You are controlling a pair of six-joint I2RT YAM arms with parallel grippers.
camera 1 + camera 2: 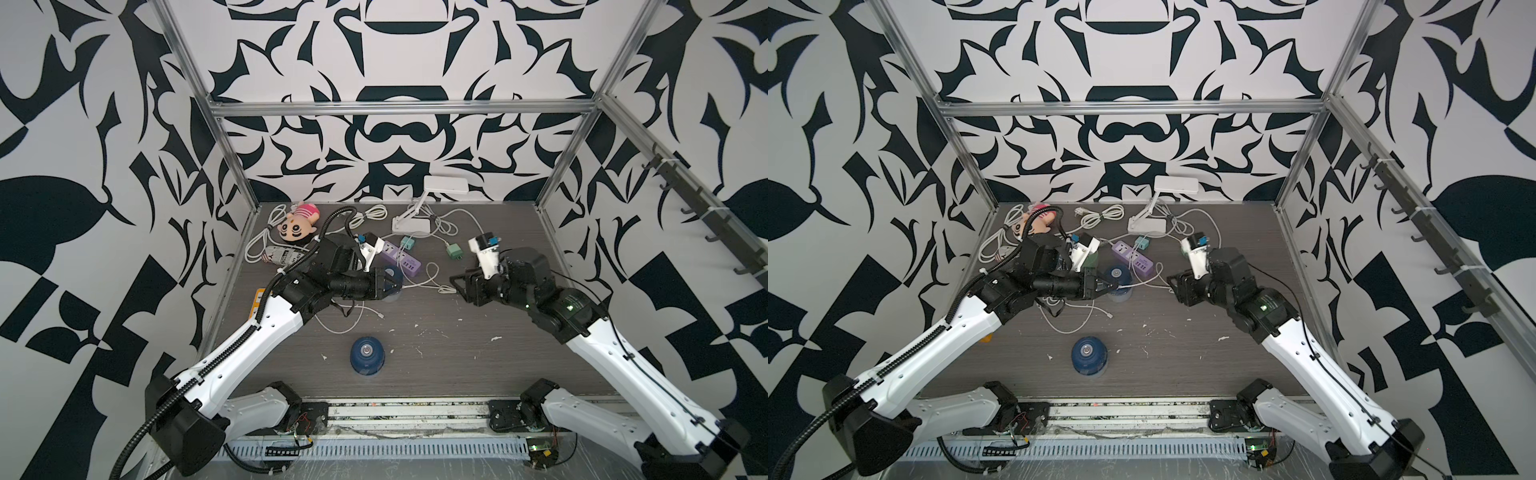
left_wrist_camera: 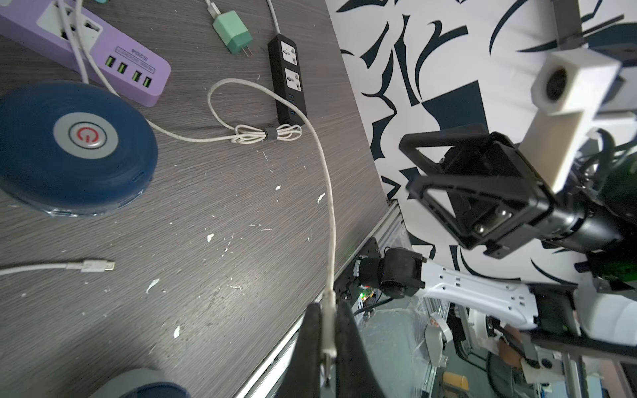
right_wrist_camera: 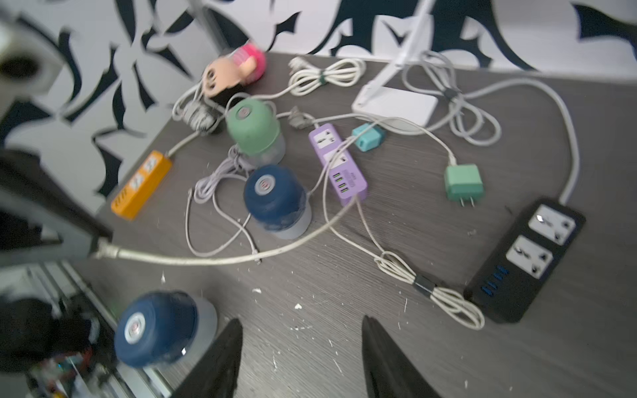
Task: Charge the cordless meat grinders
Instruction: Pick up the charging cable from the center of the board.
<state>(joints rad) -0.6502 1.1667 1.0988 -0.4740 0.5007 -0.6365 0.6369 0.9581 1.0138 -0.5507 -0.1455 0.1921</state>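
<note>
white charging cable (image 2: 330, 213) is clamped at its plug end between the closed fingers (image 2: 308, 351) of the left gripper (image 2: 327, 310), and from there it is led in a loop to a tied coil (image 2: 265, 133) lying on the table (image 1: 457, 353). just beside that gripper a navy grinder (image 1: 392, 274) is stood upright near the middle of the grey wood-grain top, its silver button facing up. the right gripper (image 3: 302, 320) is held with its fingers (image 3: 220, 358) spread apart and nothing between them, above bare table right of centre. a second navy grinder (image 1: 367, 355) is stood upright alone at the near middle, well apart from both grippers. the mint green grinder (image 3: 253, 129) is placed just far-left of the central navy one and is mostly hidden behind the left arm in both top views. a purple power strip (image 1: 401, 257) is laid just far-right of the central grinder, with a teal plug adapter (image 1: 408, 242) beside its far end and a green plug adapter (image 1: 454, 250) further right. a black power strip (image 3: 527, 255) is laid at the right and an orange power strip (image 3: 141, 186) at the left edge.
</note>
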